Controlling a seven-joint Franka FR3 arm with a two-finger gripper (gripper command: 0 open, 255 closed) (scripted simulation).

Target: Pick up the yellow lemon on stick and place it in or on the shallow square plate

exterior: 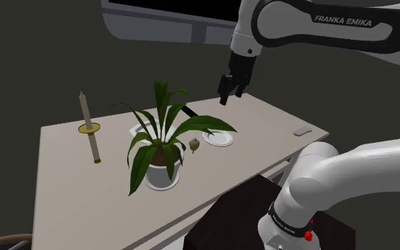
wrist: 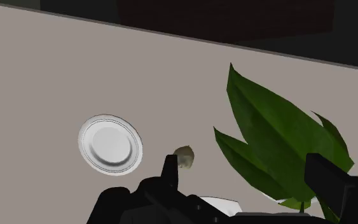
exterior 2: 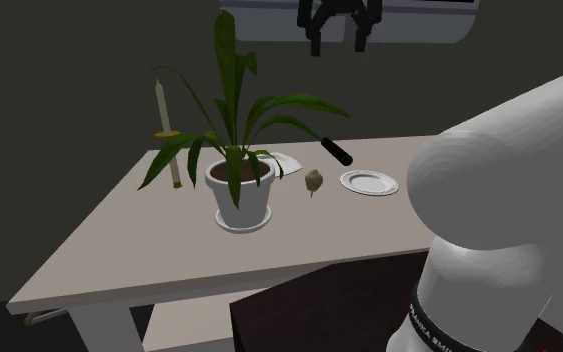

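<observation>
Dim grey walls and a pale-framed dark panel (exterior: 170, 8) are standing behind a beige table (exterior: 84, 185), which is carrying everything the task needs. The white arm (exterior: 347, 28) is reaching out over the far side of the table and holding its hand high, probably so that it is staying clear of the tall leaves. A potted plant (exterior 2: 241, 198) is sitting mid-table, spreading its leaves over the things around it. That is making a straight-down approach the safer choice.

A candle on a thin stick (exterior: 85, 110) is standing upright, well apart on the shoulder view's left. The black gripper (exterior 2: 337, 46) is hanging in the air with its two fingers apart and nothing between them, looking down as if lining up for a descent.

A round white plate (exterior: 217, 138) is lying just beside the target. A squarer white dish (exterior 2: 287, 160), partly screened by leaves, is lying behind the plant next to a black bar (exterior 2: 336, 151), and it looks like the intended destination.

The lemon on a stick (exterior: 195, 144), drawn drab yellow-grey, is standing on the table between pot and round plate, not yet grasped.
</observation>
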